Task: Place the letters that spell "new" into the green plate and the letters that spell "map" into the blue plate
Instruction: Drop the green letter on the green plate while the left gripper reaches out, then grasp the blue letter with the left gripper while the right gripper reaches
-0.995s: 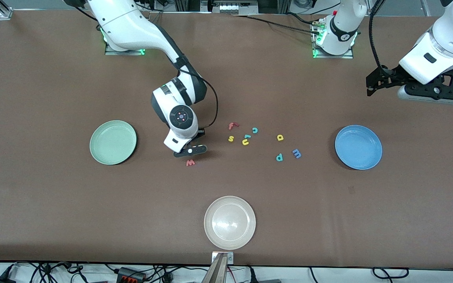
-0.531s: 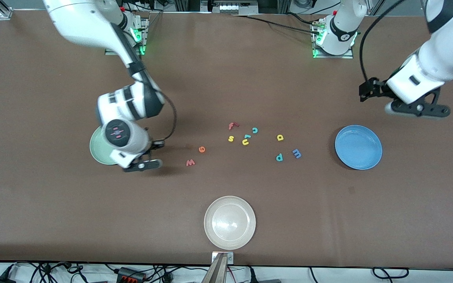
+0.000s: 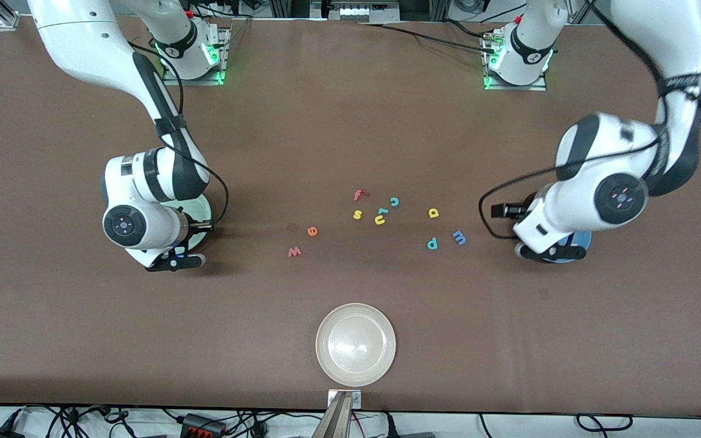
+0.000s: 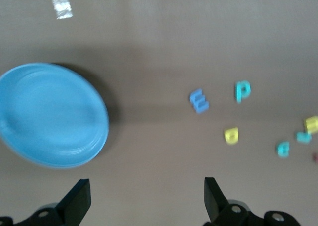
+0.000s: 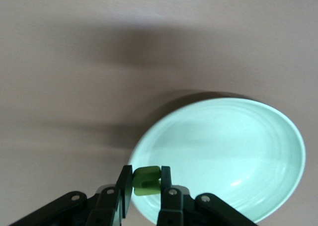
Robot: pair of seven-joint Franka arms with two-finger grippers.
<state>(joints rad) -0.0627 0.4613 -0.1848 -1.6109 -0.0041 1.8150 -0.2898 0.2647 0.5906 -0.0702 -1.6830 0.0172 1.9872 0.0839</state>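
While pinching the green n (image 5: 146, 180) over the green plate (image 5: 233, 151), right tool (image 5: 145, 182) at frame's lower left; left tool (image 4: 144, 196), spread, over blue plate (image 4: 49, 114) at right.

The right arm hides most of the green plate (image 3: 203, 210), the left arm most of the blue plate (image 3: 572, 249).
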